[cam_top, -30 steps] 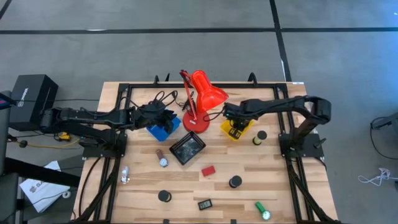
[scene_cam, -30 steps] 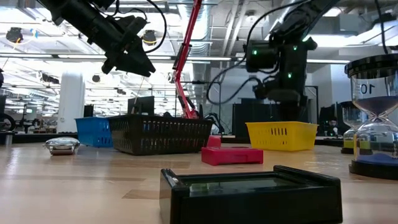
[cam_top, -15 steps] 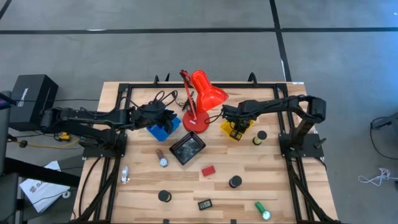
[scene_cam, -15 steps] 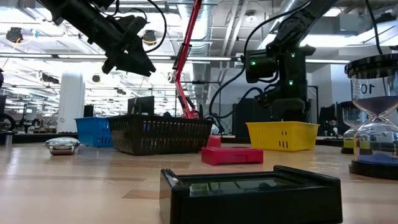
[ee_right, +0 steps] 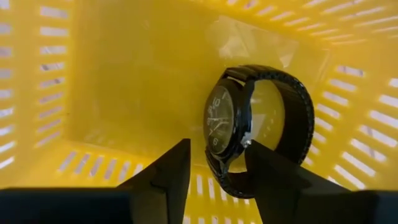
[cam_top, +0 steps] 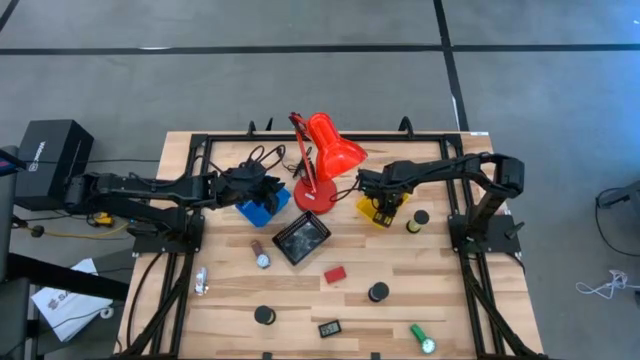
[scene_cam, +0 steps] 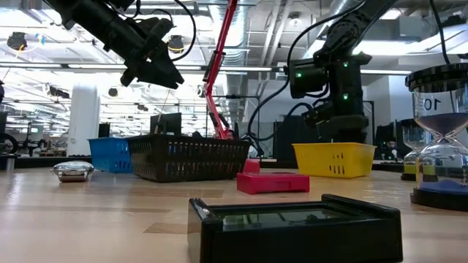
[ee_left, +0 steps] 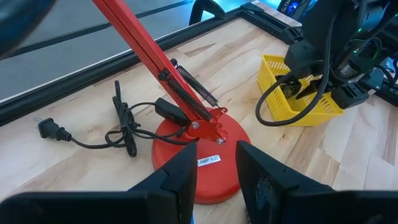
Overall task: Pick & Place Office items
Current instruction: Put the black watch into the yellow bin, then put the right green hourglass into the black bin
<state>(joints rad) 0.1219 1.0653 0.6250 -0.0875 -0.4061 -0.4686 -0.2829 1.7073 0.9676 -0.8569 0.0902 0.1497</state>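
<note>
My right gripper point(ee_right: 216, 148) reaches down into the yellow tray point(cam_top: 385, 211) and is open. A black wristwatch point(ee_right: 231, 127) rests on the tray floor on the edge of its band. Its case stands between my fingertips, with a strip of yellow showing on one side. My left gripper point(ee_left: 216, 157) hovers open and empty above the blue tray point(cam_top: 262, 208), facing the lamp base point(ee_left: 202, 146). On the table are a red block point(cam_top: 335, 273), a green cylinder point(cam_top: 421, 337), black-capped hourglasses point(cam_top: 264, 315) point(cam_top: 378, 292), a small black rectangle point(cam_top: 329, 327) and a silvery bit point(cam_top: 201, 282).
The big red desk lamp point(cam_top: 322, 160) stands between the two arms, and its black cord point(ee_left: 124, 124) lies loose behind its base. A black tray point(cam_top: 302, 238) sits in front of it. Another hourglass stands right of the yellow tray. Black frame rails edge the table.
My right gripper has opened partway down in the yellow tray and is still moving slowly. My left arm has kept still.
</note>
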